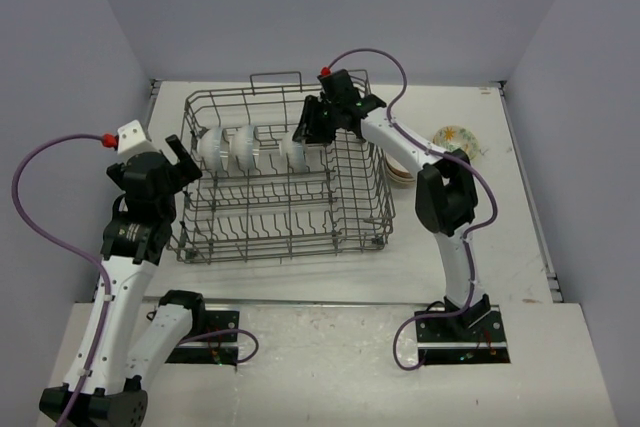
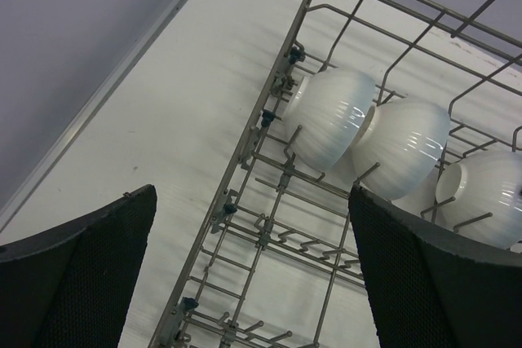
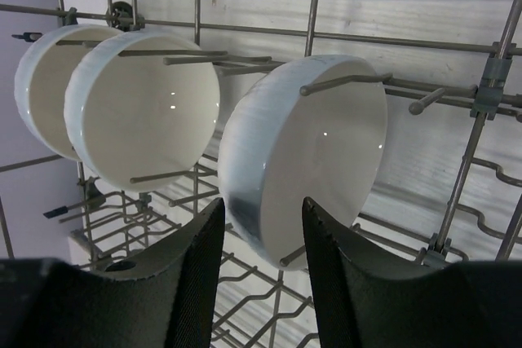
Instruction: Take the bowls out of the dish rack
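Right wrist view, bottom centre: right claw [image 3: 263, 213] is partly narrowed, with one finger outside and one inside the lower rim of the nearest white bowl [image 3: 314, 144]. Cannot tell whether it bites yet. The bowl stands on edge between tines [image 3: 342, 81], open face toward frame right, its wall in line with the claw's gap. A pull back along the tines looks right. Behind it, toward upper left, the middle bowl [image 3: 147, 116] and far bowl [image 3: 41, 79] stand in the same row of the dish rack [image 3: 314, 6]. Top view: the right arm is nearer this row. The left claw [image 1: 183, 162] is spread wide and empty, outside the rack's left side. A floral plate [image 1: 458, 139] sits on the counter [image 1: 520, 247], right of the rack.
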Controlling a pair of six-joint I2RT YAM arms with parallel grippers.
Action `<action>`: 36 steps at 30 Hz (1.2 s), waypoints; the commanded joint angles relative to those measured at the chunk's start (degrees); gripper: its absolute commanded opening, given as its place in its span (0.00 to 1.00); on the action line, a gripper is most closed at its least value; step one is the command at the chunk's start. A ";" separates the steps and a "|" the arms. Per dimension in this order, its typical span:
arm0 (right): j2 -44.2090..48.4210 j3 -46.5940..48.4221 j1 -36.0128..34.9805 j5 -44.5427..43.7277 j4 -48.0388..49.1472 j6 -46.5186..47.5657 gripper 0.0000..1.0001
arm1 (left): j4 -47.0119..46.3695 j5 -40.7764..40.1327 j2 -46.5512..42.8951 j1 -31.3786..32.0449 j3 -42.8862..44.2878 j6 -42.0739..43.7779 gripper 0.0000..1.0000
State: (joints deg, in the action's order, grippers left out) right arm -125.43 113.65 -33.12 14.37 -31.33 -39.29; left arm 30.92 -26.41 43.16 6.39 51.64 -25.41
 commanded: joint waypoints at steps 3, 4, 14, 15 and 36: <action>-2.45 1.84 0.87 3.92 1.54 -1.76 0.42 | -2.35 1.10 -0.70 -0.50 -0.31 1.50 1.00; -2.54 2.10 0.87 3.21 1.36 -1.76 0.40 | -2.35 1.19 -0.79 -0.50 -0.22 1.50 1.00; -4.48 2.99 0.87 6.63 1.54 -2.28 0.31 | -2.53 1.80 -1.32 -0.50 -0.40 1.77 1.00; -4.48 2.90 0.87 6.63 1.54 -2.37 0.32 | -2.61 1.89 -1.32 -0.50 -0.40 1.85 1.00; -4.04 -2.99 2.45 13.75 7.07 -5.01 0.22 | -2.88 2.33 -2.02 -0.50 -0.31 2.12 1.00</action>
State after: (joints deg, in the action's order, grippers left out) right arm -129.05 112.22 -31.09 26.98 -24.40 -43.57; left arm 30.48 -24.45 41.69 6.39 51.64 -24.43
